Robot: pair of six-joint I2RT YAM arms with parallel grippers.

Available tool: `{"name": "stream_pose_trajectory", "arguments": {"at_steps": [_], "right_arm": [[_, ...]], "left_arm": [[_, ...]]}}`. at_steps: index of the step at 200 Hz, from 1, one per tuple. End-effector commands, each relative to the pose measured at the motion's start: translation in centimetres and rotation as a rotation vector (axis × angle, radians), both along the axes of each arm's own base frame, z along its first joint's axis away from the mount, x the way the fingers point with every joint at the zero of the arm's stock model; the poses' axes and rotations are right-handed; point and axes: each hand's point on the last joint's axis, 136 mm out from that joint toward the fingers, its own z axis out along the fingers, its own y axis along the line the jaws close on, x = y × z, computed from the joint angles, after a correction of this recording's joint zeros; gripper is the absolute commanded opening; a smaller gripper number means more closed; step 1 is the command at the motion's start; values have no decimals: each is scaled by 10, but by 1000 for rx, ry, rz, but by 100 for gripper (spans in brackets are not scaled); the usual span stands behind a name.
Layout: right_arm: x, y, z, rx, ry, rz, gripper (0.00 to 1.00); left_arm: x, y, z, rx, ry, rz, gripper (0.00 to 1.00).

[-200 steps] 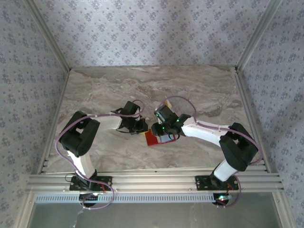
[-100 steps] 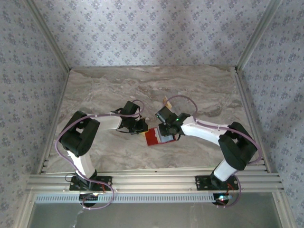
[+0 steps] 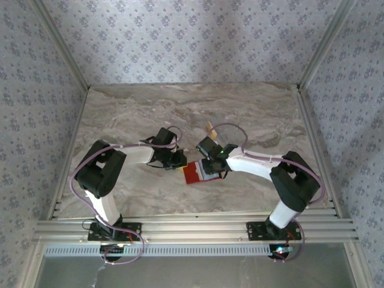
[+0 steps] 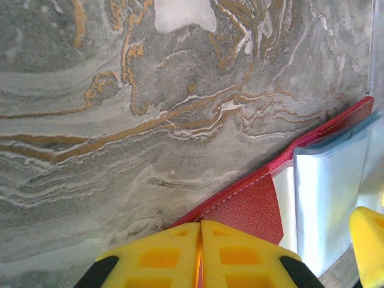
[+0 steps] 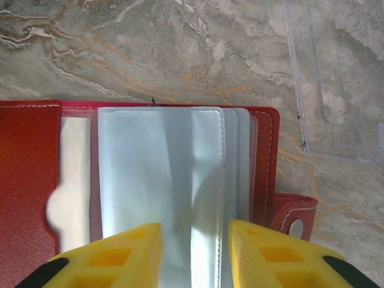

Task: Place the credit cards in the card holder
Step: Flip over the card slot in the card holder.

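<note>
Open red folding card holder [image 3: 192,174] lies flat mid-table [image 3: 132,114] - left fingers [image 4: 156,255] on its left edge, right fingers [image 5: 120,255] over its sleeves. Tan-yellow flat card [image 3: 209,127] lies behind it, apart. Clear plastic sheet [image 5: 327,78] lies near its clasp-tab corner - not touching.

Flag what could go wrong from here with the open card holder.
1. The left gripper appears to pinch only the edge of the card holder, on its red cover. A slip could let the holder shift or fold shut.
2. The right gripper, fingers apart, sits over several stacked clear sleeves. Pressing down might buckle them or flatten the pockets closed.
</note>
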Motion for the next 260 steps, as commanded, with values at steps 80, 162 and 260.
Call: {"name": "stream_pose_trajectory", "arguments": {"at_steps": [80,162,260], "right_arm": [[-1,-10,6,-50,-29,-23,35],[-3,-4,9,-53,-35,1,26],[-3,2,25,-98,-82,27,0]], "left_arm": [[-8,11,-28,65,46,16,10],[-8,11,-30,69,49,15,10],[-9,11,-32,75,56,15,10]]}}
